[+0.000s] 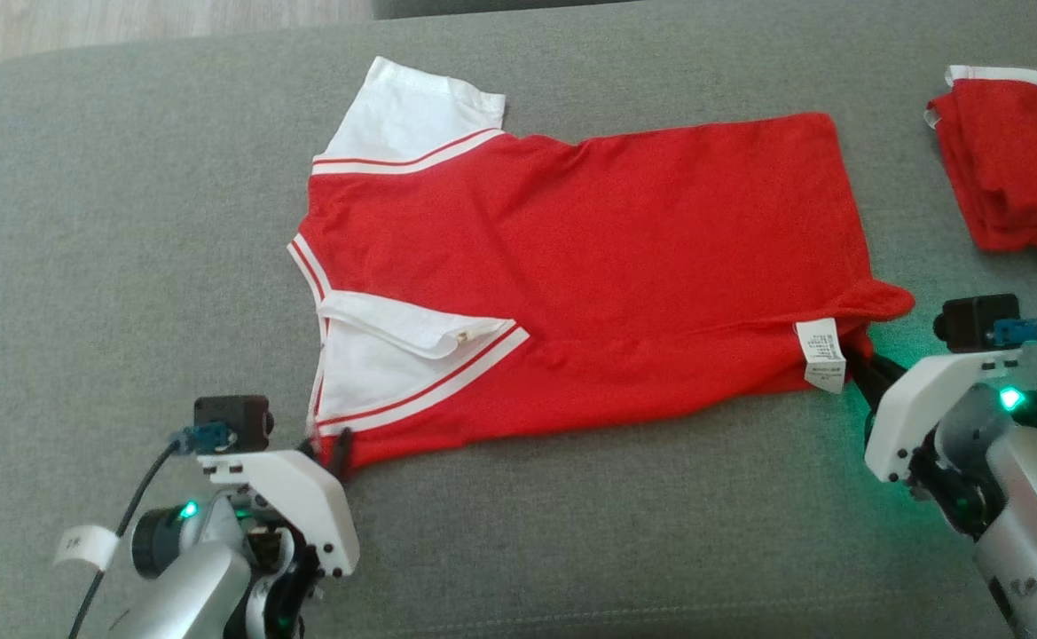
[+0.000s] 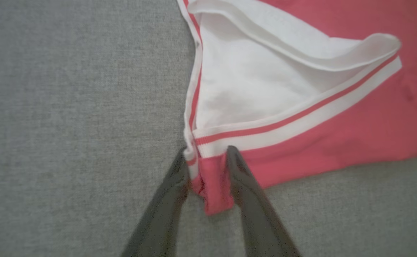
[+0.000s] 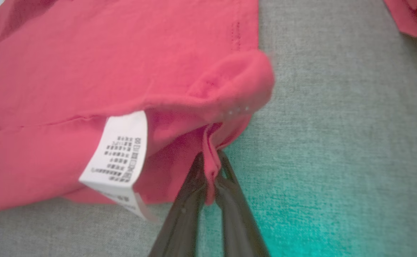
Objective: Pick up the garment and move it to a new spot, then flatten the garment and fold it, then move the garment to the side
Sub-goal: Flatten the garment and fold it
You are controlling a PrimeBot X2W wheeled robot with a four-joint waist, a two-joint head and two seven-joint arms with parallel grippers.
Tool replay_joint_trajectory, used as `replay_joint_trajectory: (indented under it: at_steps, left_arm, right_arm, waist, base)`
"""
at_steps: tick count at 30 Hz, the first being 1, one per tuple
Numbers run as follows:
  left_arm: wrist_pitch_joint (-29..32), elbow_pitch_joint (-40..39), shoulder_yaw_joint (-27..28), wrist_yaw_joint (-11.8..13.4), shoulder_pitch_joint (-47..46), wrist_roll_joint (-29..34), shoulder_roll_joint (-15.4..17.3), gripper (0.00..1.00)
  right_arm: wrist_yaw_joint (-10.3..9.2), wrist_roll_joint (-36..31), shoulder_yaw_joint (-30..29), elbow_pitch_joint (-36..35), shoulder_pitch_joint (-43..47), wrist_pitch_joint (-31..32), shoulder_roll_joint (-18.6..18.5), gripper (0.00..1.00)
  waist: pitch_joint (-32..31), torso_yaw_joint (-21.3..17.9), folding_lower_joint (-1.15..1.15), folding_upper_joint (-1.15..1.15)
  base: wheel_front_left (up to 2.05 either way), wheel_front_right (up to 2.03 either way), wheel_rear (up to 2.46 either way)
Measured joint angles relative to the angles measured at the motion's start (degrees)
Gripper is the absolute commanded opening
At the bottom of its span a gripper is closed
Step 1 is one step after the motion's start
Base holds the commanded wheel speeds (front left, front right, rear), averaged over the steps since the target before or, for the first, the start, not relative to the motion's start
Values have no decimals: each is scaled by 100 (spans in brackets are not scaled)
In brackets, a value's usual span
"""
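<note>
1. Left gripper (image 2: 207, 152) straddles the garment's (image 1: 571, 266) collar-side corner; a firm pinch I cannot confirm. Right gripper (image 3: 211, 155) is closed on the hem corner.
2. Garment lies spread on the grey cushion (image 1: 83, 266).
3. Risk: a loose left hold slips, and the fold goes crooked.

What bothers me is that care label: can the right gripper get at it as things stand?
Probably not yet: the right gripper is pinched on the garment beside the care label. Nothing covers the label, but it must let go first.
</note>
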Motion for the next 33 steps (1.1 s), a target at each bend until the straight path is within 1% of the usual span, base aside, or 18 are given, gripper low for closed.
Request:
replay_joint_trajectory:
  at_steps: [1,5,8,11,14,17,22,27,28,29,30,31,33]
  left_arm:
    - [14,8,-7,-2,-26,0,-1,0]
    - [14,-15,-3,30,-21,1,19,0]
    - [130,-114,8,35,7,-65,120,0]
    - [315,-378,8,31,113,-118,334,0]
    - [583,-678,-32,27,349,-122,600,0]
    - [847,-1024,-105,56,637,-238,762,0]
    - [1202,-1543,-177,231,1099,-369,1026,0]
    - [1349,-1838,-189,365,1378,-492,1109,0]
    - [1367,-1860,-192,365,1402,-493,1115,0]
    - [1381,-1867,-203,365,1410,-495,1117,15]
    - [1439,-1871,-209,364,1408,-515,1123,73]
    - [1475,-1867,-208,366,1409,-545,1156,100]
    - [1473,-1863,-202,369,1394,-517,1202,100]
  right_arm:
    - [0,33,53,-1,-3,-2,1,0]
    - [0,141,165,68,-3,-109,-2,0]
    - [0,221,253,70,31,-43,-93,0]
    - [0,335,349,8,126,200,-312,0]
    - [0,423,399,-234,379,407,-527,0]
    - [1,536,396,-514,731,547,-683,0]
    - [1,632,216,-967,1367,747,-831,0]
    - [1,606,-167,-1312,1865,953,-840,0]
    - [1,572,-254,-1365,1929,978,-826,15]
    - [1,567,-330,-1410,1970,1023,-801,92]
    - [1,528,-398,-1458,2002,1048,-768,100]
    - [1,407,-523,-1537,2066,1112,-716,100]
    - [1,353,-664,-1645,2130,1196,-693,100]
  waist:
    - [-8,-4,0,0]
    - [-101,-17,0,0]
    - [-222,-17,0,0]
    - [-367,-11,0,0]
    - [-500,-15,0,0]
    - [-594,-39,0,0]
    - [-670,-103,0,0]
    - [-680,-153,0,0]
    - [-674,-159,0,0]
    - [-671,-165,0,0]
    - [-667,-170,0,0]
    - [-657,-178,0,0]
    - [-654,-180,0,0]
  base:
    - [0,0,0]
    - [0,0,0]
    - [0,0,0]
    - [0,0,0]
    - [0,0,0]
    - [0,0,0]
    - [0,0,0]
    - [0,0,0]
    - [0,0,0]
    - [0,0,0]
    - [0,0,0]
    - [0,0,0]
    - [0,0,0]
